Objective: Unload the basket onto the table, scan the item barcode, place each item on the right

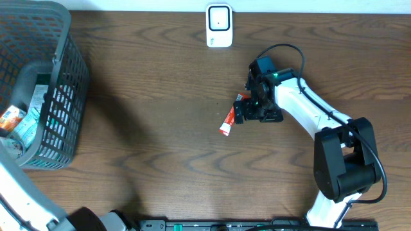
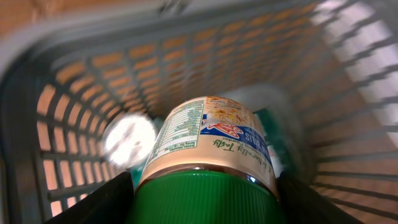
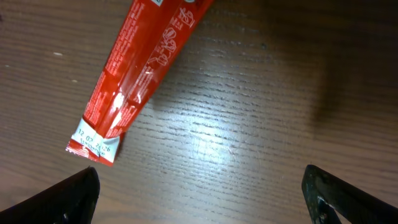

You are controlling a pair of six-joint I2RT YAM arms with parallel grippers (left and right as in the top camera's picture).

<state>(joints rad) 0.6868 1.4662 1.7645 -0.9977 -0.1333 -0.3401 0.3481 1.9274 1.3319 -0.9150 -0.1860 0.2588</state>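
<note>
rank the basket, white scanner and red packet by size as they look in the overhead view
1. grey basket
2. white scanner
3. red packet, partly under the right gripper, so second versus third is unsure

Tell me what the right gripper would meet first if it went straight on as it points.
Probably the brown wooden table. The flat red plastic packet lies to the side of the right gripper, seemingly off that line.
</note>
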